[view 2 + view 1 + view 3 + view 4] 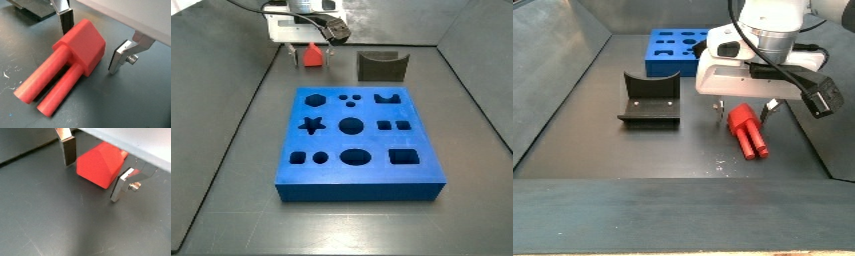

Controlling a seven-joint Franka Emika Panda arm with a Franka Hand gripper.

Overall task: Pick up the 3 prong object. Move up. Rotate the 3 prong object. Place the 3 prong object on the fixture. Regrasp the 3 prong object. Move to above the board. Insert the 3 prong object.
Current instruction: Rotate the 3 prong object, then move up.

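Red 3 prong object (67, 65) lies between spread gripper (90, 42) fingers (121, 57), fixture (649, 101) nearby.

The gripper (310, 42) hides little of the 3 prong object (309, 55) in a side view — prongs visible.

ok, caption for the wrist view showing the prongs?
Open gripper straddling the red 3 prong object lying on the dark floor, fingers not yet closed.
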